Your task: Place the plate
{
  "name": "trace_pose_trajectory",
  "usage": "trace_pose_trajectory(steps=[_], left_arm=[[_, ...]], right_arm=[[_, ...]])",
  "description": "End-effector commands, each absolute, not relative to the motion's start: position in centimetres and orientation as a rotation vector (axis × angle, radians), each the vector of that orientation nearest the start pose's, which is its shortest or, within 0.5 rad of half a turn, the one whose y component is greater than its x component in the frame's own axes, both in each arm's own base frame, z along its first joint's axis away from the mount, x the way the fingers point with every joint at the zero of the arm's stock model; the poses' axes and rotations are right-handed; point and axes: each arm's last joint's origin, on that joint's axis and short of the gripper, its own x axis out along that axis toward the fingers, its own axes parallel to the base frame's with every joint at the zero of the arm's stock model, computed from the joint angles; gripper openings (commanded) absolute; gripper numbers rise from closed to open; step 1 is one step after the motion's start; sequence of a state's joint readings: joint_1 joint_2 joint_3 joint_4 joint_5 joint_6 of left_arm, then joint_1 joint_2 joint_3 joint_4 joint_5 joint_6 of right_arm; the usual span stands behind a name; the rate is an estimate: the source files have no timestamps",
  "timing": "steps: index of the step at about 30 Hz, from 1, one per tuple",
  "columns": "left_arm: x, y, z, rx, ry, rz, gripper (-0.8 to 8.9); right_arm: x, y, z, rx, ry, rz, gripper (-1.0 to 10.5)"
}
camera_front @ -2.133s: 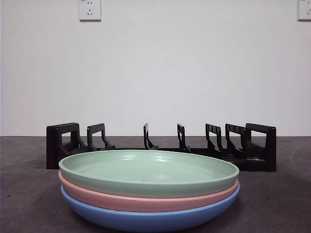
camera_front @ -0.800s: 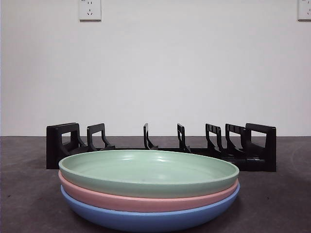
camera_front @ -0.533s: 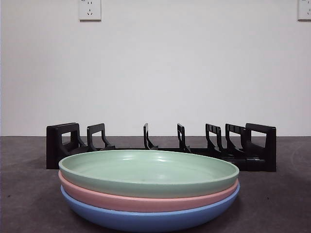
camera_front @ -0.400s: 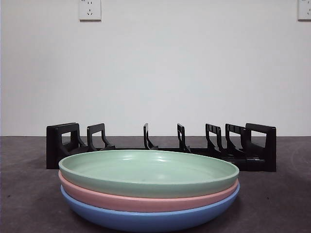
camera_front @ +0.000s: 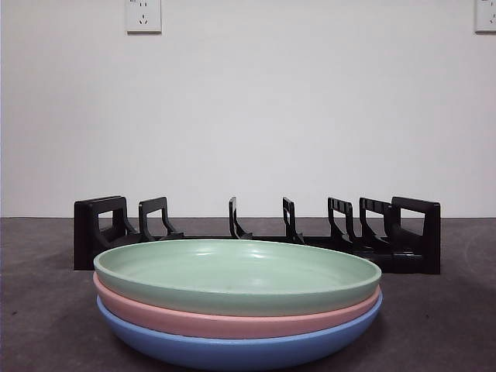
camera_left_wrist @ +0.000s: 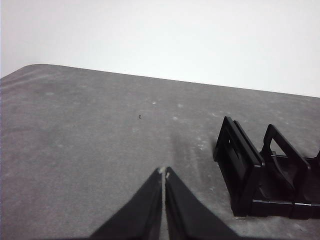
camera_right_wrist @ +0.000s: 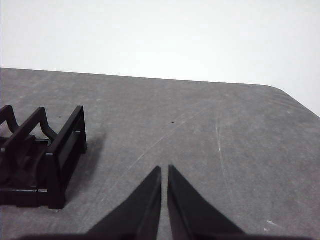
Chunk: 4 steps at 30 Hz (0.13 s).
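Resting nearest the front camera, a stack of three shallow round plates sits on the dark grey table (camera_front: 434, 325): a pale green glossy plate (camera_front: 236, 273) on top, a pink plate (camera_front: 232, 318) beneath it, and a blue plate (camera_front: 240, 349) at the base, rims aligned and level. Just behind the stack stands a long black plastic slotted plate rack (camera_front: 256, 232), its upright dividers holding nothing. Behind the rack rises a white wall with a white socket (camera_front: 143, 15) high above the rack's one end and a second socket (camera_front: 485, 15) above the other.

Compared with the earlier front frames, nothing differs: stack and rack lie exactly as before, and no arm enters that view.

The wrist views add what the front view lacks. The left gripper (camera_left_wrist: 163, 174) hovers over bare table beside one end of the rack (camera_left_wrist: 260, 175), its jaws pressed together on nothing. The right gripper (camera_right_wrist: 164, 170) hovers beside the rack's (camera_right_wrist: 45, 165) opposite end, its jaws nearly touching, with only a thin slit between them, also holding nothing. Neither wrist view shows the plates.
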<state>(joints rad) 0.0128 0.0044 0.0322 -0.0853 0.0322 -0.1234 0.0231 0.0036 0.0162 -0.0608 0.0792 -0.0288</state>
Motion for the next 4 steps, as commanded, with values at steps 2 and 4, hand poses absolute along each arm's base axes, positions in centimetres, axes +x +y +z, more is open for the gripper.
trace_pose_trajectory(steps=[2, 4], left_arm=[[9.69, 0.02, 16.03, -0.126, 0.068, -0.019, 0.07], [9.69, 0.02, 16.03, -0.126, 0.068, -0.019, 0.07]], right_arm=[[9.70, -0.01, 16.31, -0.020, 0.037, -0.056, 0.2], [9.70, -0.01, 16.31, -0.020, 0.037, -0.056, 0.2]])
